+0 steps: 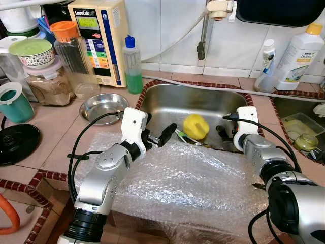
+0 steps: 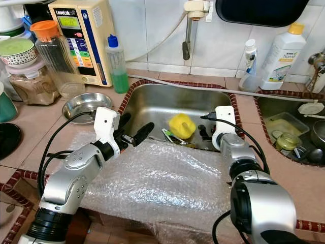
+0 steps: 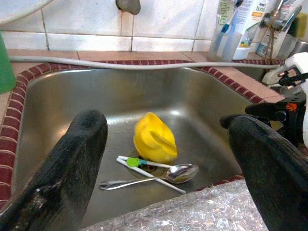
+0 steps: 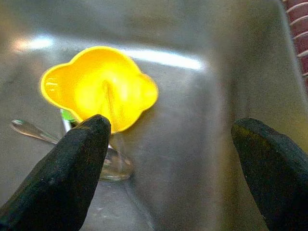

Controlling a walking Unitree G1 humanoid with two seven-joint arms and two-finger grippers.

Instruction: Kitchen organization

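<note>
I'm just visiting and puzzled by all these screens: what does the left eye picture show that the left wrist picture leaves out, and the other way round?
Left eye alone: both silver arms, the bubble wrap draped over the counter edge, the orange-lidded jar and a small steel bowl. Left wrist alone: a close look at the spoon and white utensil with a green tab by the drain. Both: the sink, the yellow object and the open left gripper.

Bright, even light; glare streaks the sink [image 4: 192, 120] floor, right wrist view blurred.
</note>
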